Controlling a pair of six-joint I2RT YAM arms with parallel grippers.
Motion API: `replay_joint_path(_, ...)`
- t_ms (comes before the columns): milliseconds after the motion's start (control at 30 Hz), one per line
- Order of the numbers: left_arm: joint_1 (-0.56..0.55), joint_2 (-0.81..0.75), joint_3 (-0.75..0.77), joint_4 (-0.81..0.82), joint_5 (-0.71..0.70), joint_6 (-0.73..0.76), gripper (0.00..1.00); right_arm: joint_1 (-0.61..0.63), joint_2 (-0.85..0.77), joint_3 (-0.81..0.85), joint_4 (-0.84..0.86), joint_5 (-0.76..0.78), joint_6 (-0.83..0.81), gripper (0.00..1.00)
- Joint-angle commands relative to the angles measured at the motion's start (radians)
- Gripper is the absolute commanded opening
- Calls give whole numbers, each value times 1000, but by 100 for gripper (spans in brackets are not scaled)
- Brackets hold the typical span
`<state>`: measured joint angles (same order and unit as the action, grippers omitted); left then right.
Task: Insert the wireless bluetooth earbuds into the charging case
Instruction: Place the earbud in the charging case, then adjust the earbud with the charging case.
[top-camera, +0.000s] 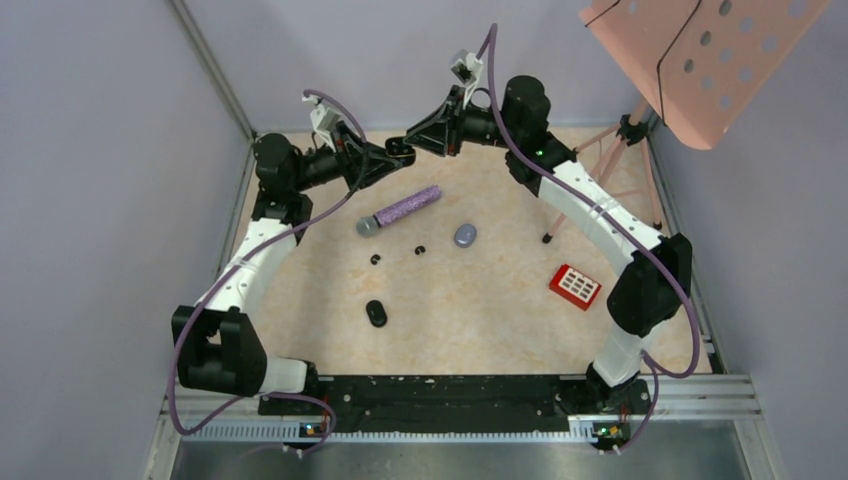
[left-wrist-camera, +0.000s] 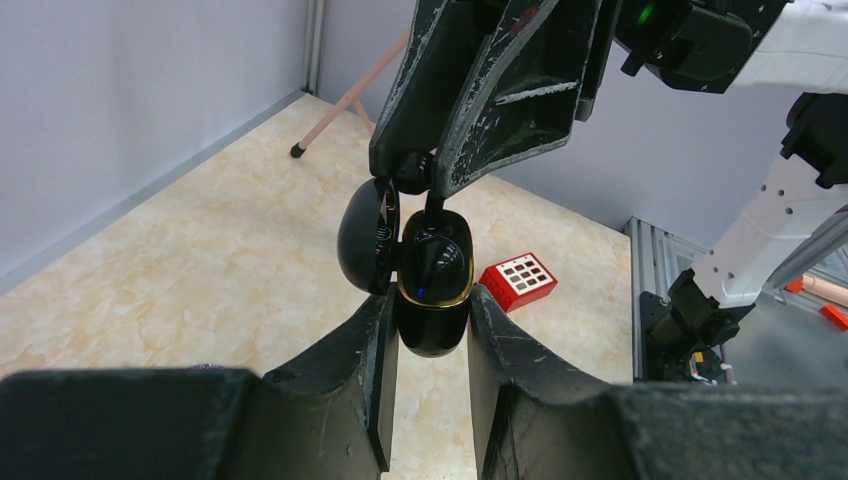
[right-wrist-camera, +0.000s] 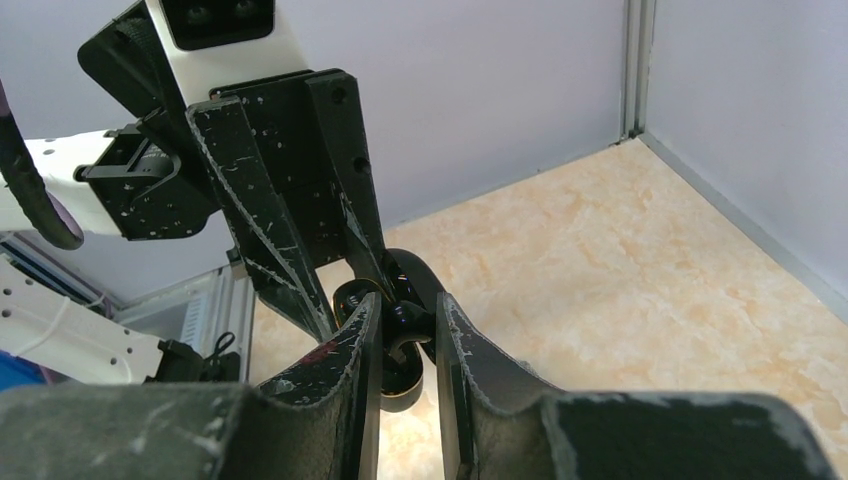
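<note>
1. My left gripper (left-wrist-camera: 430, 300) is clamped as tight as it goes on the black charging case (left-wrist-camera: 435, 325). It holds the case in the air beyond the purple microphone (top-camera: 400, 211), toward the far wall. The lid (left-wrist-camera: 358, 235) hangs open to one side.
2. Right over the case's open mouth, my right gripper (right-wrist-camera: 405, 310) has its jaws narrowed to a slim gap around a small glossy black piece. I take that piece for an earbud (left-wrist-camera: 412, 175). Whether it already touches its socket, I cannot tell.
3. I judge the step in hand to be the seating itself: the earbud is at the case, but I cannot see that it is fully home.
4. The next move calls for a short, straight push into the well while my left side keeps the case steady. After that, the jaws should part only slightly, so they do not drag the earbud out again.
5. On the near side of the microphone lie two loose earbuds (top-camera: 376, 259), and the lilac case (top-camera: 465, 235) sits to its right. I judge they come after this one.
</note>
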<state>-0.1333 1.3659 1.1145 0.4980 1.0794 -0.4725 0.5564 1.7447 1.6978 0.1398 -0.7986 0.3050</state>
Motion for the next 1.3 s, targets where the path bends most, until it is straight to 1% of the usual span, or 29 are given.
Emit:
replay_joint_path(0,-3,-63,-8,139,29,6,0,14,2,30,-25,13,-34,21)
replay_joint_path(267,-3,-71,-22,175,17,-4,0,6,-3,14,-20,29,-14,26)
replay_joint_path(333,-3,-70,-21,175,12,-9,0,3,0,14,-20,12,-13,28)
replay_joint_path(500,-2,-68,-24,169,8,-13,0,-8,13,20,-19,-46,-3,36)
replay_joint_path(667,-2,-67,-31,168,6,-9,0,-15,33,48,-12,-81,15,40)
replay_joint_path(800,-2,-63,-48,168,-4,-5,0,-16,51,94,-3,-146,36,52)
replay_joint_path(833,-2,-60,-51,166,-9,-4,0,-16,54,107,-3,-158,43,58)
replay_joint_path(900,-2,-53,-56,158,-22,6,0,-18,59,135,-8,-181,58,71)
replay_joint_path(933,-2,-50,-57,154,-34,13,0,-20,60,151,-15,-187,68,80)
replay_joint_path(967,-2,-48,-58,144,-45,23,0,-24,60,167,-19,-190,81,91)
replay_joint_path(1000,-2,-45,-60,138,-56,29,0,-27,58,179,-23,-190,94,97)
replay_joint_path(1100,-2,-38,-65,134,-71,40,0,-41,47,211,-45,-172,110,99)
replay_joint_path(1167,-2,-34,-67,135,-75,39,0,-51,39,224,-79,-132,118,99)
replay_joint_path(1267,-2,-30,-69,136,-80,43,0,-61,34,246,-169,-78,87,99)
